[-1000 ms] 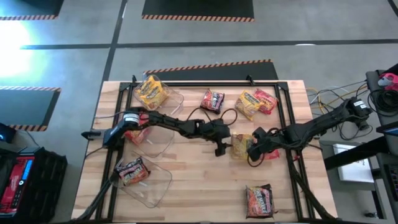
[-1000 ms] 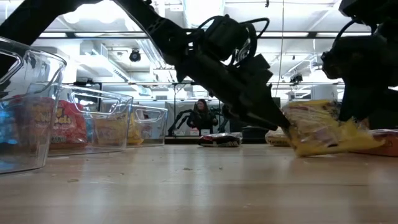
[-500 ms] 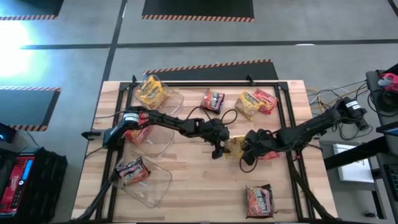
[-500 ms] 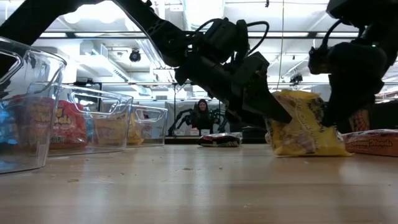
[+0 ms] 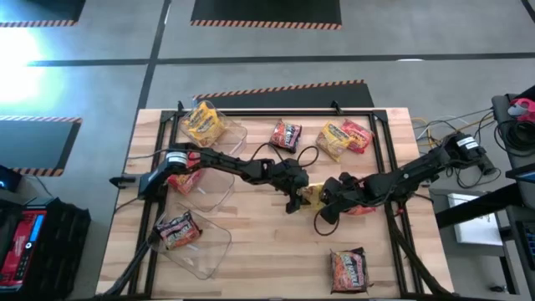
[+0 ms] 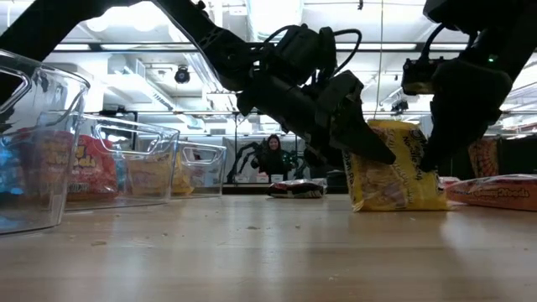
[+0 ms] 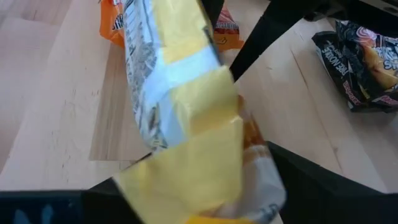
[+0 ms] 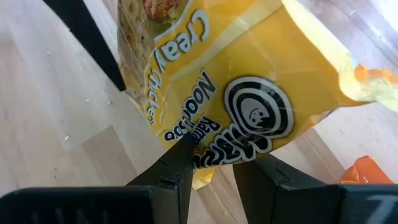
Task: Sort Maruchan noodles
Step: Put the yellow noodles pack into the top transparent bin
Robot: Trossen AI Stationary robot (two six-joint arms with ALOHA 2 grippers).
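Just right of centre in the high view, a yellow noodle packet (image 5: 312, 195) stands on edge on the desk (image 5: 267, 251), held by the right arm. In the low view this yellow noodle packet (image 6: 394, 165) is upright, its long axis running up and down, its lower edge on the wood and its broad face turned toward the camera. It is crinkly yellow plastic with dark print; the right wrist view shows a round black-and-white smiling logo and the words "Creamy" and "Ramen Noodle" on its face (image 8: 249, 93), while the left wrist view shows its other side (image 7: 186, 106), yellow with a white band and fine print.

The left gripper (image 5: 297, 194) reaches in from the left of the high view; its jaws are still closing around the packet's left edge. The right gripper (image 5: 330, 199) comes from the right, and its jaws pinch the packet's other edge, narrowly parted around the plastic.

Elsewhere in the high view: a dark packet (image 5: 286, 135) upper centre, a yellow packet (image 5: 336, 139) touching a red packet (image 5: 358, 135) to its right, an orange packet (image 5: 361, 206) under the right arm, and a dark-and-orange packet (image 5: 349, 267) at lower right. Three clear bins (image 5: 219, 188) along the left each hold packets: yellow (image 5: 203, 124) at top, red (image 5: 180, 179) in the middle, dark (image 5: 175, 229) at bottom.
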